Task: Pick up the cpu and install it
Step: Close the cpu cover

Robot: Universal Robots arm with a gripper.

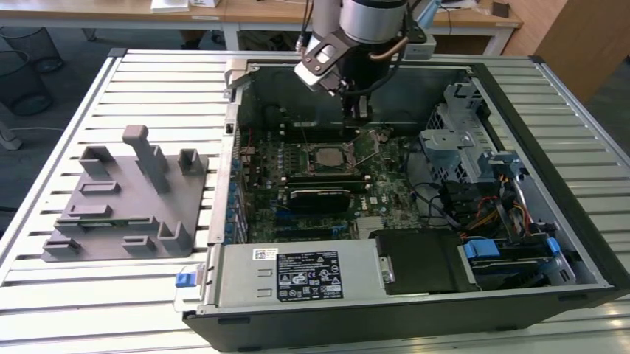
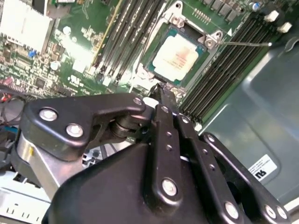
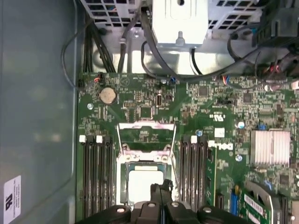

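Setting: slatted metal table [image 1: 128, 81] bearing an open computer case [image 1: 394, 321], with desks behind it.
Jaws: pressed together into one narrow tip in both wrist views, with nothing between them.
Gripper: the gripper [image 2: 161, 91] hangs just over one edge of the socket; I cannot tell whether its tip touches the chip.
Cpu: the cpu [image 2: 180, 57] lies flat in the socket on the motherboard [image 3: 140, 93], silvery top up and square to its surround.
Load frame: the hinged metal frame [image 3: 147, 135] stands raised, not clamped over the chip.
Neighbours: memory slots [image 3: 96, 172] run along both sides of the socket.
Handling: probably light, thin and stiff; the smooth lid looks slippery, and the underside contacts would be easily damaged.
Hold: best taken by two opposite edges of the rim and kept level, never by the faces.
Farther out: a grey holder block [image 1: 128, 199] sits on the table, to the exterior view's left of the case.
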